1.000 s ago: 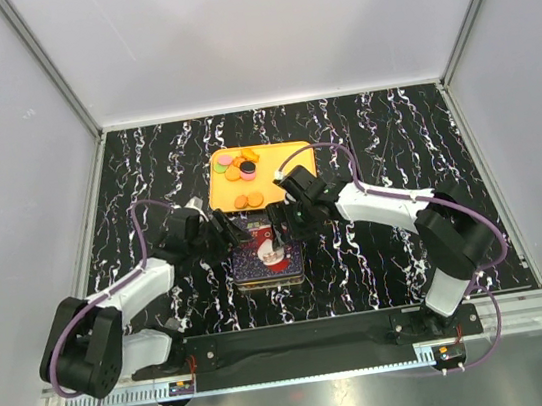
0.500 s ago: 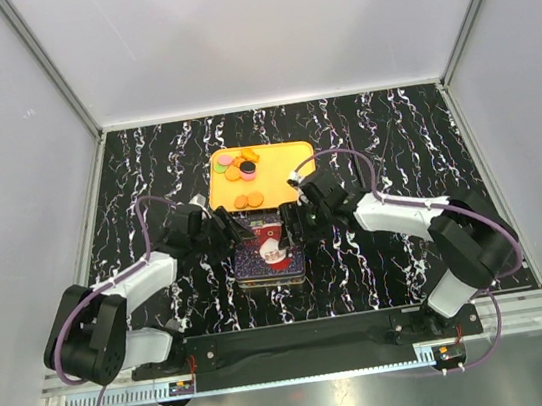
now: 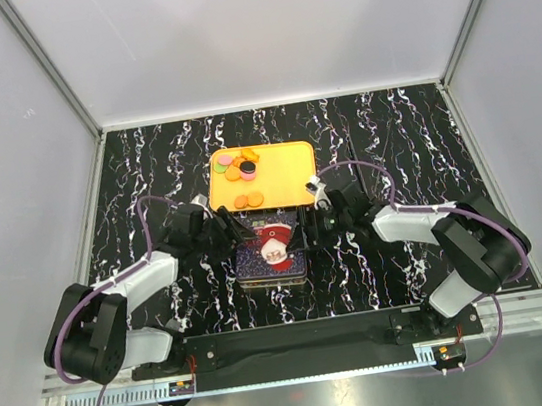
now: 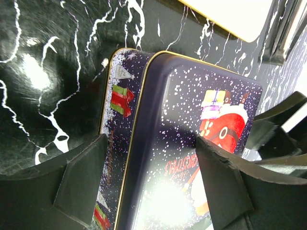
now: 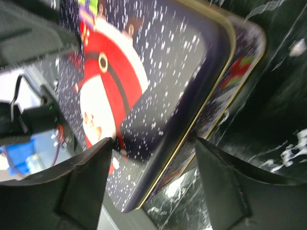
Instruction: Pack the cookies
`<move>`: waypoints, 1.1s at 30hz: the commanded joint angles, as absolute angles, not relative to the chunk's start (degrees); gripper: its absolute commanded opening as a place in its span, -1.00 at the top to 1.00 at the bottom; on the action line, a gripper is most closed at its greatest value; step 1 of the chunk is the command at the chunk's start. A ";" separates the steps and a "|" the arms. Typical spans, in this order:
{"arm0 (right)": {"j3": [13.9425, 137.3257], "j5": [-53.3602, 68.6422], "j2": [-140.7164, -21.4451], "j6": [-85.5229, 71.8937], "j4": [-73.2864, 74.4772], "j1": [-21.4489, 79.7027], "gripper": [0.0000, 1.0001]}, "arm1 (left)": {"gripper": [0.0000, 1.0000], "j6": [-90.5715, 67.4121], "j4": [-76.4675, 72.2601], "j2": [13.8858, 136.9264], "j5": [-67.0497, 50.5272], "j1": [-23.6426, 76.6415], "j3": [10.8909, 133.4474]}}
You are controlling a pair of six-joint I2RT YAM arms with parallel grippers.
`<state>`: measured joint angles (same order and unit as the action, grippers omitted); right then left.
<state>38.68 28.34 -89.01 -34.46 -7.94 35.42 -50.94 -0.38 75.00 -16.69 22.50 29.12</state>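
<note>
At counter centre: tin, lid on. At its 9 o'clock left pincer, at 3 o'clock right pincer; both spread apart, straddling the tin's edges. At tin's 12 o'clock, just beyond: tray with cookies, mostly toward its 11 o'clock corner.

Left arm, right arm: white shells, black joints, purple cables looping alongside; gripper fingers matte black, angular.
</note>
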 commanded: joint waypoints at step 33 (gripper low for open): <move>27.78 36.30 -89.65 -39.55 -17.75 34.28 0.69 | -0.55 -55.72 0.70 74.27 -11.87 26.80 26.37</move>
